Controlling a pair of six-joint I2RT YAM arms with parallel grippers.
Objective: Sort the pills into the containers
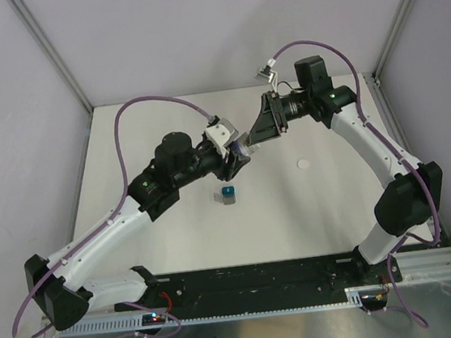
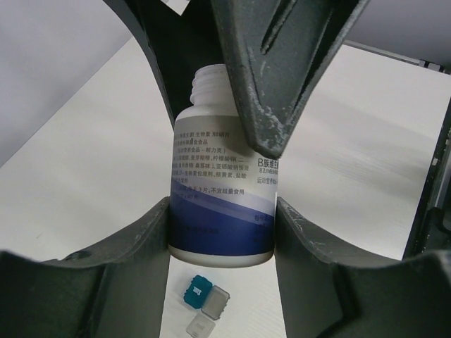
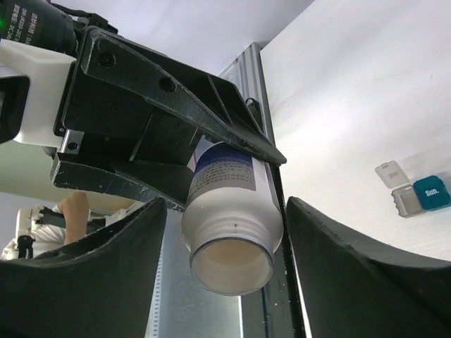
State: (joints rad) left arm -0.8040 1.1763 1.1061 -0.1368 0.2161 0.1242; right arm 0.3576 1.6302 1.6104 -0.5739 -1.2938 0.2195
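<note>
My left gripper [image 2: 222, 204] is shut on a white bottle [image 2: 220, 169] with a blue label, held above the table. The bottle's cap is off and its threaded mouth [image 3: 232, 264] points at the right wrist camera. My right gripper [image 3: 225, 208] stands open around that mouth, with a gap on each side; one of its fingers [image 2: 282, 70] crosses in front of the bottle's neck. The containers [image 1: 226, 194], a joined teal and grey pair with a clear lid flipped open, lie on the table just below the bottle [image 2: 204, 299]. No pills are in view.
A small white round disc [image 1: 304, 162] lies on the white table to the right of the containers. Purple cables loop above both arms. A metal frame rail [image 3: 250, 84] borders the table, and a black rail [image 1: 246, 281] runs along the near edge.
</note>
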